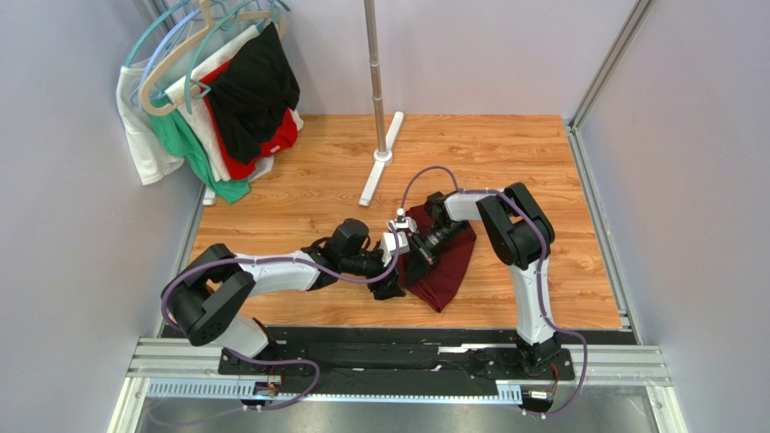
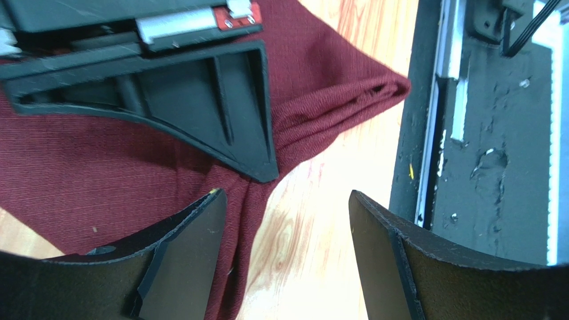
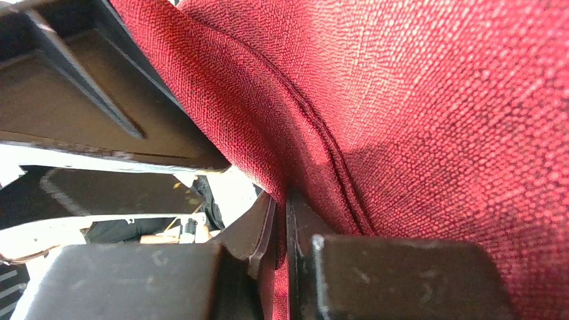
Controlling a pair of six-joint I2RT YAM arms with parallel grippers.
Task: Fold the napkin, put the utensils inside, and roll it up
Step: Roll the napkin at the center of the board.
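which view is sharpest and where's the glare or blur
Top view: evenly lit, sharp throughout. Left wrist view: napkin weave crisp, glare whitens the wooden table between the left tool fingers. Right wrist view: napkin sharp up close, background at left blown out white.

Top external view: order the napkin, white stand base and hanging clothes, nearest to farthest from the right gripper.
1. napkin, pinched in the right gripper.
2. white stand base, beyond it, far centre.
3. hanging clothes, far left corner.
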